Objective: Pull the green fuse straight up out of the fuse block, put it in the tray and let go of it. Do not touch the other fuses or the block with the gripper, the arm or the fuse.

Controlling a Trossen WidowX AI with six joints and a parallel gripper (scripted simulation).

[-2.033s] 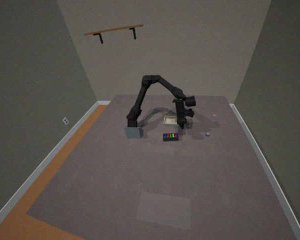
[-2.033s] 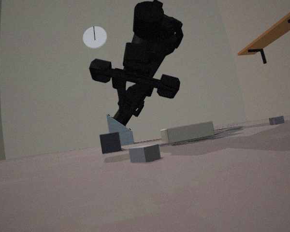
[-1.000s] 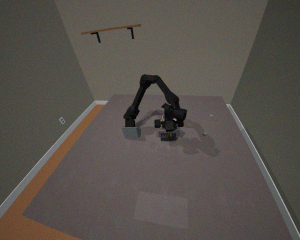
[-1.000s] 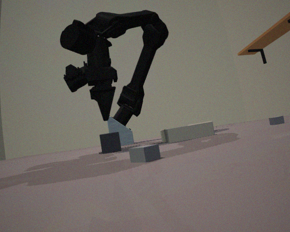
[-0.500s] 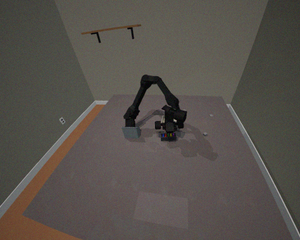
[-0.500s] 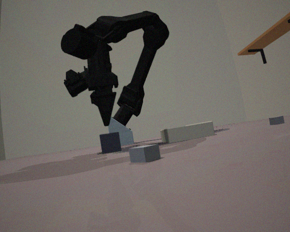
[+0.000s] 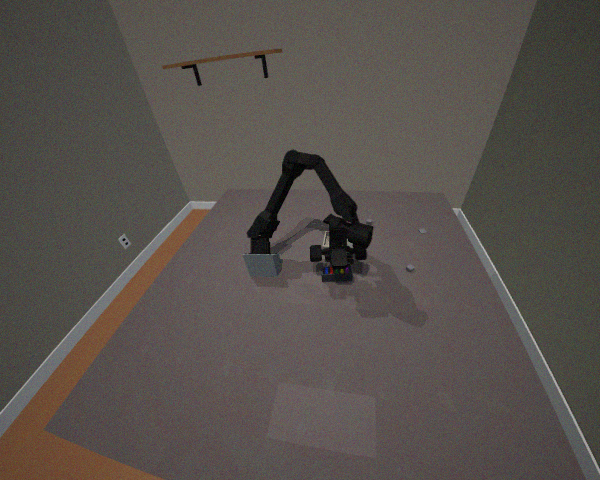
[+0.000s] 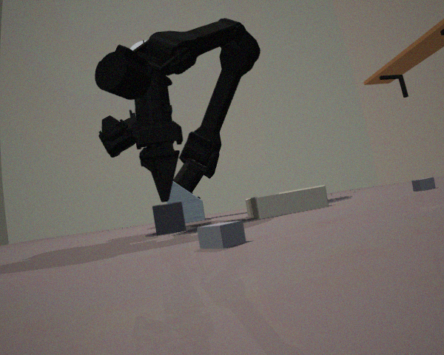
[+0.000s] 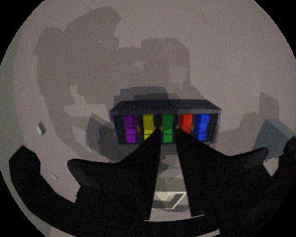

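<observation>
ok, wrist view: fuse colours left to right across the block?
purple fuse → yellow fuse → green fuse → red fuse → blue fuse, all standing in the fuse block. The gripper fingers straddle the green one.

Five fuses stood in one fuse block [image 9: 166, 107] just ahead of the pincer [image 9: 168, 141] tips: one purple fuse [image 9: 130, 126], one yellow fuse [image 9: 148, 125], one green fuse [image 9: 167, 126], one red fuse [image 9: 186, 122] and one blue fuse [image 9: 201, 125]. One tray [image 8: 287, 201] lay just behind the pincer. Three small grey cubes [image 7: 410, 268] sat on the worktop [image 7: 300, 351], well apart from the pincer.
</observation>
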